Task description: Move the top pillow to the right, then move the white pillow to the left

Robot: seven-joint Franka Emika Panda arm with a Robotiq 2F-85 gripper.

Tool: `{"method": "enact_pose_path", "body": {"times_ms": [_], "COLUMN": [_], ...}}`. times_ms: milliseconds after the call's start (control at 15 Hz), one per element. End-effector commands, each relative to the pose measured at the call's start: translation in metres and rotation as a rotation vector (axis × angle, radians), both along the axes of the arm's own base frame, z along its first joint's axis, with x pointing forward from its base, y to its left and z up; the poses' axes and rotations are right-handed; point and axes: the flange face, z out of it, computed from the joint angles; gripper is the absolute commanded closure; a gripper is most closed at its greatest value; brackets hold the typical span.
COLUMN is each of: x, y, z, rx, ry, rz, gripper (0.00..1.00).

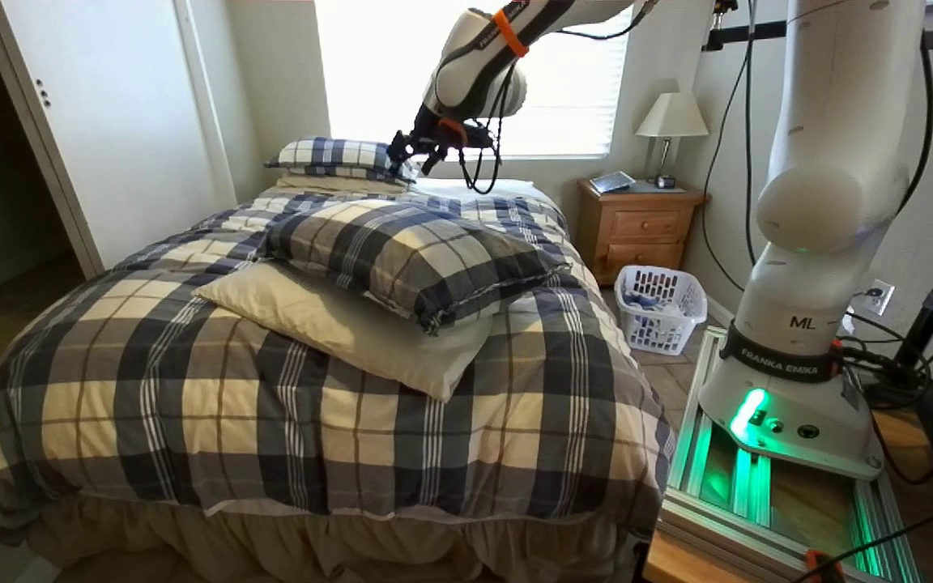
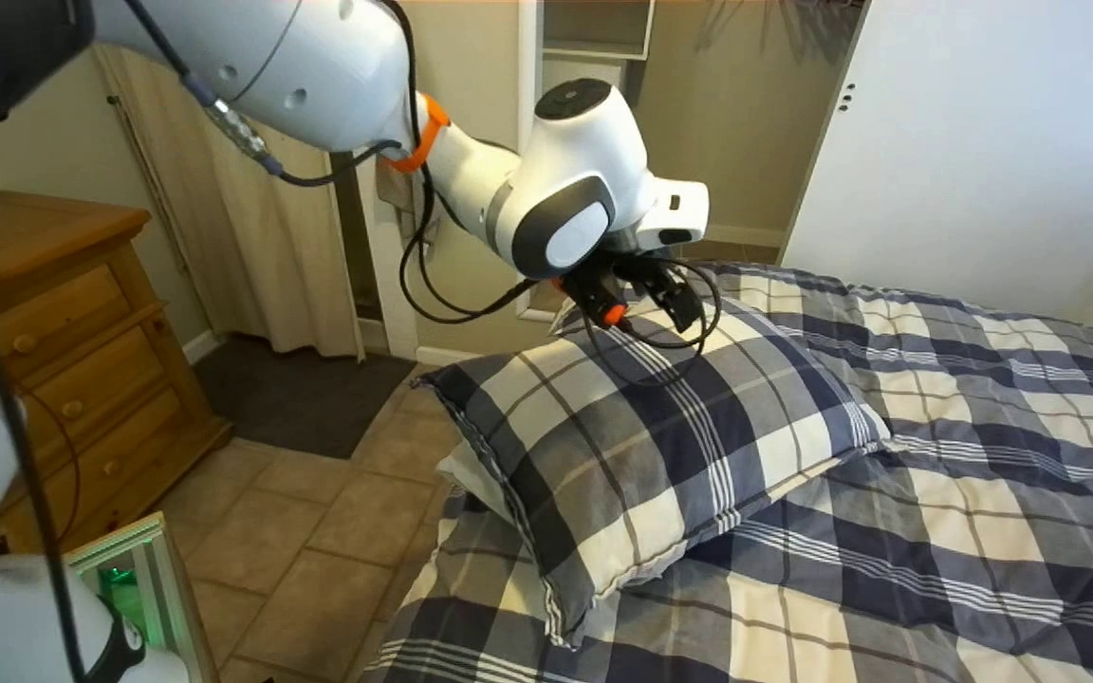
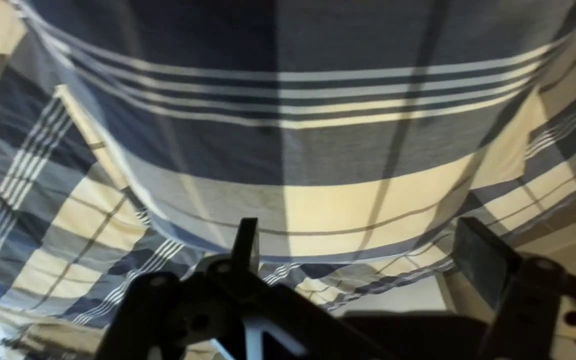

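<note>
The top pillow (image 1: 414, 255), plump and plaid in navy, grey and white, lies tilted on the white pillow (image 1: 329, 324) in the middle of the bed. In an exterior view the top pillow (image 2: 670, 436) covers most of the white pillow, and only a pale corner of the white pillow (image 2: 475, 479) shows. My gripper (image 1: 419, 158) hangs in the air above the top pillow, apart from it and empty. In the wrist view the gripper's (image 3: 358, 230) fingers are wide apart, with the top pillow (image 3: 288, 150) filling the view beyond them.
The plaid bedspread (image 1: 353, 453) covers the bed. A second plaid pillow (image 1: 333, 155) lies at the head of the bed. A nightstand (image 1: 641, 227) with a lamp (image 1: 671, 117) and a white laundry basket (image 1: 661, 324) stand beside the bed. A dresser (image 2: 82, 360) stands near the robot base.
</note>
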Motion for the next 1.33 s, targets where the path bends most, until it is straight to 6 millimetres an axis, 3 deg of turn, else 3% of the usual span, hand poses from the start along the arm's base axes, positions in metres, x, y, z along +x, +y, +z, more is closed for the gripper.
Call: {"method": "enact_pose_path", "body": {"times_ms": [0,333,467,933,1267], "x": [0.027,0.032,0.039,0.076,0.093], "y": [-0.004,-0.048,-0.054,-0.034,-0.028], "z": [-0.001,-0.008,-0.016,-0.049,-0.088], "rx": [0.127,0.006,-0.016,0.012,0.143], "ry": [0.061,0.214,0.255,0.268,0.344], "rz": [0.033,-0.084,-0.071,0.054,0.120], "gripper": [0.00,0.00,0.00,0.00,0.00]}}
